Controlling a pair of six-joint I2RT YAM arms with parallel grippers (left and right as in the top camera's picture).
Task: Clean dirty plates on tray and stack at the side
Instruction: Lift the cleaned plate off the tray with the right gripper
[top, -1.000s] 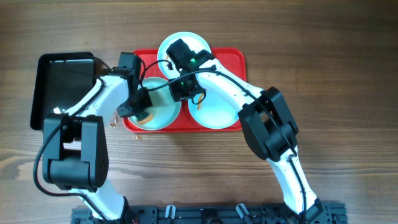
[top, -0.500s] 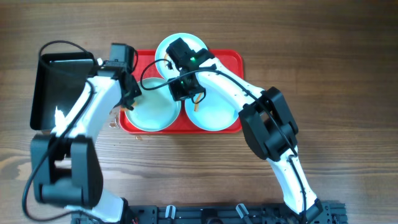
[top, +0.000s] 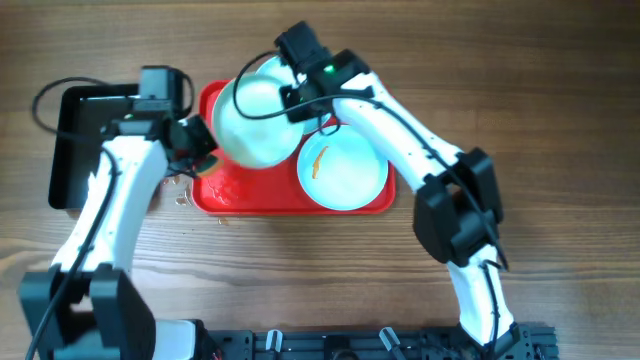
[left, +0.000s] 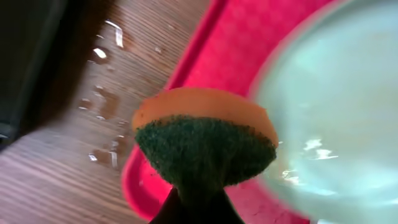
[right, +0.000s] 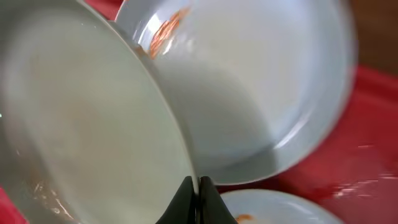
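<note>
My right gripper (top: 300, 100) (right: 199, 186) is shut on the rim of a pale plate (top: 250, 125) (right: 93, 124) and holds it tilted above the left half of the red tray (top: 250, 190). A second plate (top: 345, 170) lies on the tray's right side with an orange smear. In the right wrist view a plate with an orange smear (right: 261, 81) lies behind the held one, and the edge of a third, smeared plate (right: 280, 208) shows below. My left gripper (top: 190, 140) (left: 196, 208) is shut on a green and orange sponge (left: 205, 143), beside the held plate (left: 336, 106) over the tray's left edge (left: 211, 56).
A glossy black bin (top: 75, 140) stands left of the tray. Water drops (top: 180, 195) (left: 102, 99) lie on the wooden table by the tray's left edge.
The right gripper has lifted the front-left plate off the tray and tilted it up. The left arm has drawn back to the left with the sponge, off the plate.
</note>
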